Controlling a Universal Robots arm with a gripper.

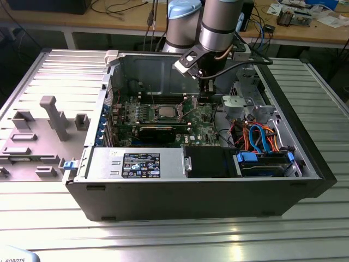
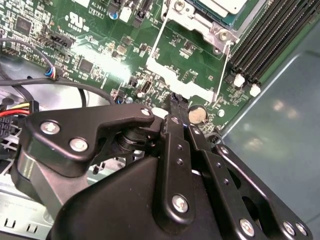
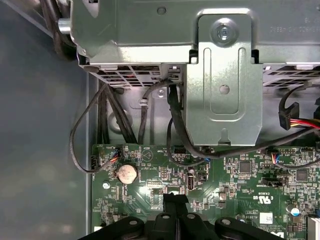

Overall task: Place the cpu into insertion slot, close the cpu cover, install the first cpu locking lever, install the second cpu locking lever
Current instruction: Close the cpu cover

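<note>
The cpu [image 1: 166, 112] lies shiny side up in the insertion slot [image 1: 157, 112] on the green board; its corner [image 2: 220, 5] shows in the second wrist view. Silver metal of the slot frames that corner; the cpu cover is not down. The open silver cpu cover reaches out from the socket over the board toward my gripper. My gripper [image 2: 178, 101] hangs just above the board, on the exterior view's right of the slot [image 1: 203, 98], near a coin battery [image 2: 196, 114]. Its black fingers [image 3: 175, 200] are shut with nothing between them.
A grey metal drive cage [image 3: 222, 75] with black cables [image 3: 175, 115] stands past the board's edge. Long black memory slots [image 2: 272, 35] run beside the socket. The case wall [image 2: 280, 125] is close by. Blue and orange cables [image 1: 259, 136] fill the exterior view's right of the case.
</note>
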